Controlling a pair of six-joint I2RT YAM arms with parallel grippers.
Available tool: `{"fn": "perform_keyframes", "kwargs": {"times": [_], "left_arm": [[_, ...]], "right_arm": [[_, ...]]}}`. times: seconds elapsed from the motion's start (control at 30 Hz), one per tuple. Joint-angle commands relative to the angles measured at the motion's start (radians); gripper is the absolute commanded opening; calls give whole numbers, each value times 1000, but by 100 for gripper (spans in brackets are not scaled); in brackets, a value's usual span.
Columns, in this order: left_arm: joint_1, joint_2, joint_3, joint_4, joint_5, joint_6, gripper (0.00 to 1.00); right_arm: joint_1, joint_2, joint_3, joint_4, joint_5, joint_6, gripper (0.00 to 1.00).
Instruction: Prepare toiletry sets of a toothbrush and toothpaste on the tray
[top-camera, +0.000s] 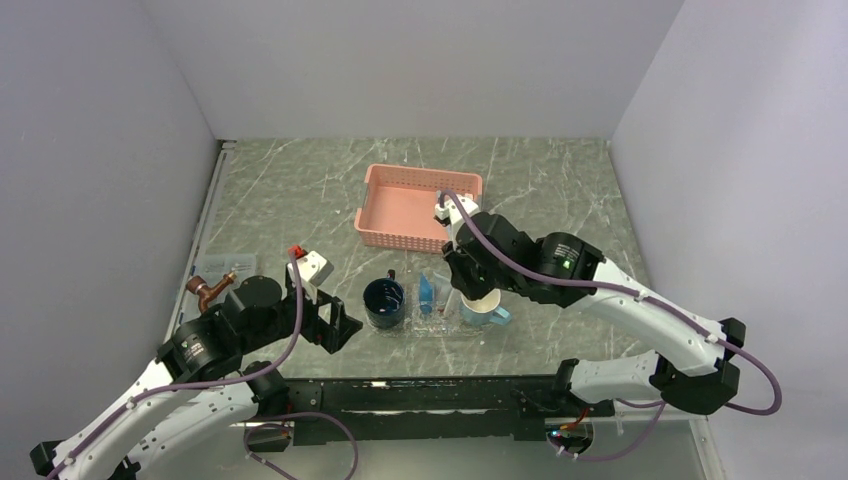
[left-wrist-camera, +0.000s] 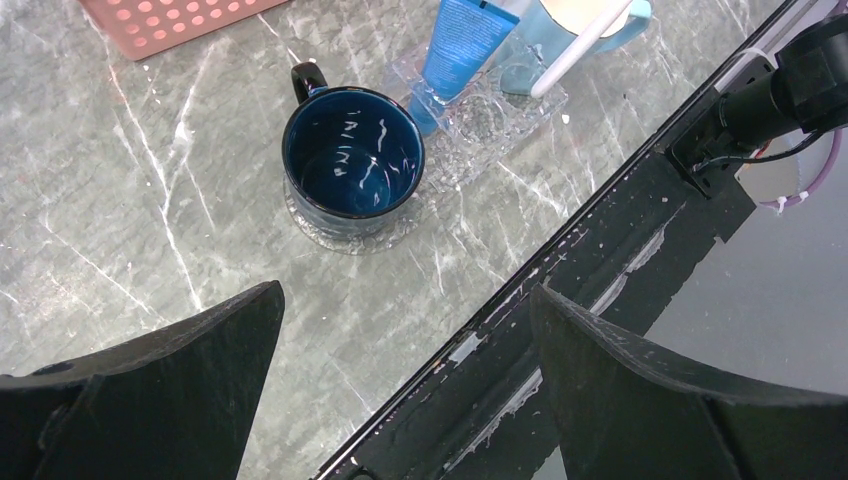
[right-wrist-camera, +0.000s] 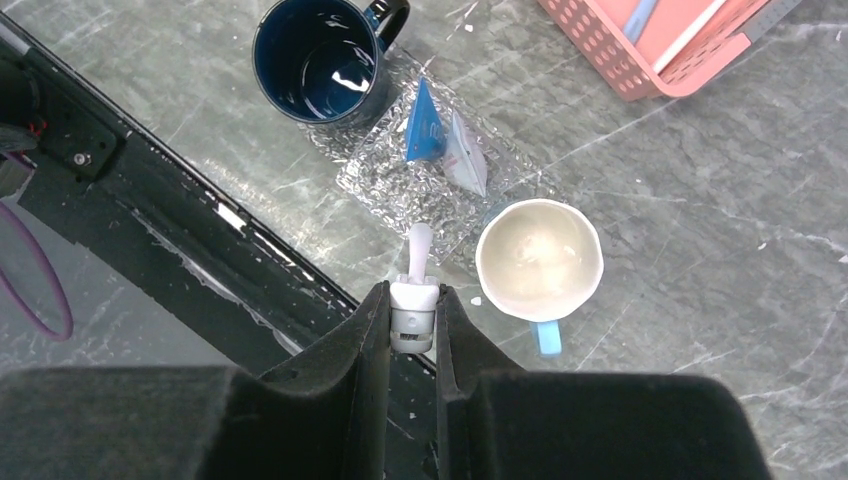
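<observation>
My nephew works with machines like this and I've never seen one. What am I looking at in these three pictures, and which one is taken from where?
These are two robot arms bolted at the near edge of a marbled table, each ending in a two-finger gripper. The wide picture comes from a fixed camera above and behind them. The other two come from a camera on each wrist, looking down past that arm's dark fingers.

On the table lies a clear tray with a blue toothpaste tube on it. A dark blue mug and a pale blue mug stand at its ends, and a pink basket sits further back.

The right gripper is shut on a white toothbrush, held over the tray's edge. The left gripper is open and holds nothing.
</observation>
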Motion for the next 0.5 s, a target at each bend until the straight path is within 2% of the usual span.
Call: {"fn": "perform_keyframes", "kwargs": {"times": [0.0,0.47], "left_arm": [[-2,-8,-3,46,4,-4,99],[-1,-7,-4,48,2,-6,100]], "right_arm": [[15,-5,-26,65,49,30,0],[29,-25,-172,185,86,66,0]]}}
